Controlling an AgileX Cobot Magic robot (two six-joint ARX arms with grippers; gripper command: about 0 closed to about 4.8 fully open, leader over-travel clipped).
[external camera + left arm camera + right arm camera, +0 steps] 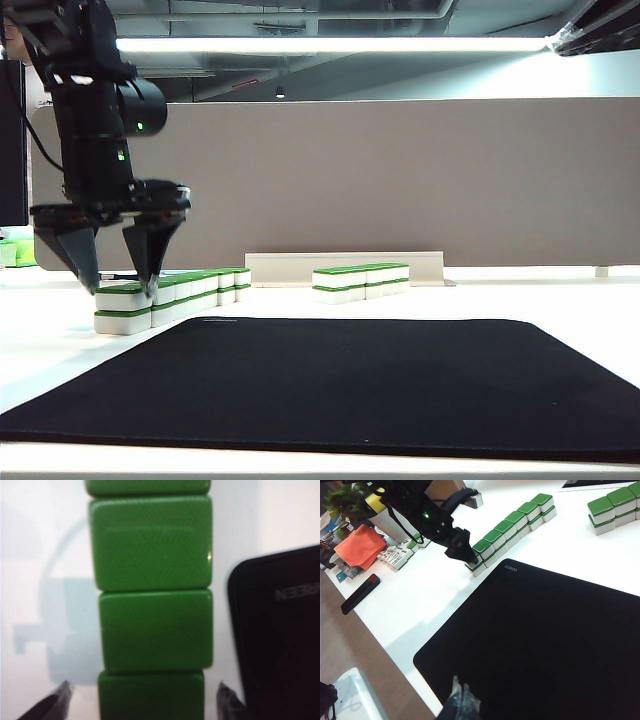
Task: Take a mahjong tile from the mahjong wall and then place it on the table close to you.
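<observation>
the white table (40, 350) stretches across the whole scene, and a tall grey-beige partition board (400, 180) stands along its far edge. a large black mat (340, 385) covers most of the near half of the table; in the right wrist view its corner (530, 630) lies just beside the near end of the mahjong wall.

the mahjong wall (170, 297) is a straight row of white tiles with green tops, stacked two high, running from the left front away toward the partition. a second, shorter row of tiles (360, 281) stands well apart to the right, near a low white block (345, 266) at the foot of the partition.

the left arm (100, 110) reaches down at the left of the exterior view, and the left gripper (117, 283) hangs over the near end of the wall with its jaws apart, one finger on each side of the end tile (122, 296). in the left wrist view the two fingertips (57, 700) show on either side of the green tile tops (152, 630), not touching them.

the right gripper (462, 702) shows only as a dark blurred tip above the mat's near edge; its jaws are together, with nothing between them.

near the table's edge, in the right wrist view, lie an orange cloth (360, 545) and a dark phone (361, 593).
</observation>
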